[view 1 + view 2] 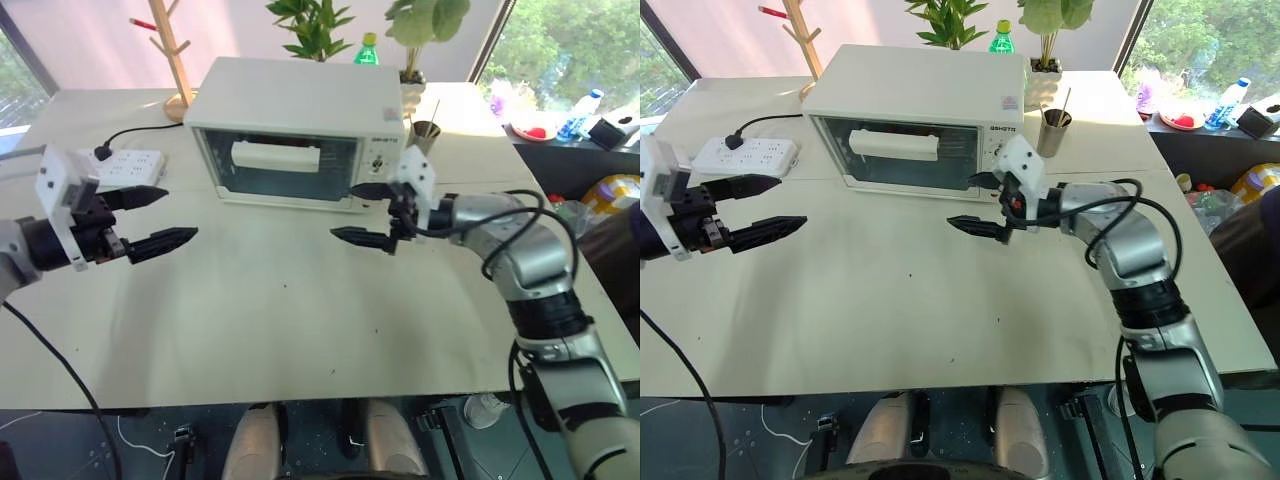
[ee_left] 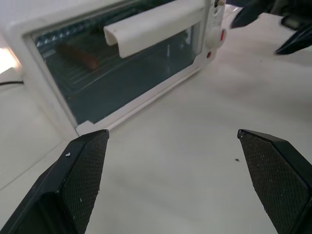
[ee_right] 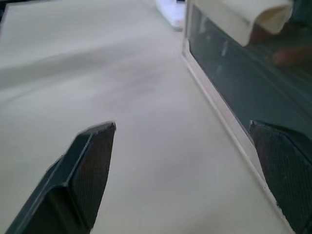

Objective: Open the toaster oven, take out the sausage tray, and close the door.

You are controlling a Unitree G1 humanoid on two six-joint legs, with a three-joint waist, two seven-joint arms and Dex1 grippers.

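Note:
The white toaster oven [image 1: 300, 95] stands at the back middle of the table, its glass door [image 1: 285, 172] closed and the white bar handle [image 1: 275, 156] across the top of the glass. Behind the glass in the left wrist view lies the sausage tray [image 2: 105, 78], dim, with a red sausage [image 2: 78, 56] on it. My left gripper [image 1: 178, 215] hovers open over the table, left of the oven and in front of it. My right gripper [image 1: 345, 212] is open too, just in front of the oven's right lower corner, touching nothing.
A white power strip [image 1: 125, 165] with a black plug lies left of the oven. A wooden stand [image 1: 175, 60], a green bottle [image 1: 367, 50], potted plants and a metal cup [image 1: 425, 130] are behind and to the right. A cluttered side surface [image 1: 560, 125] is at far right.

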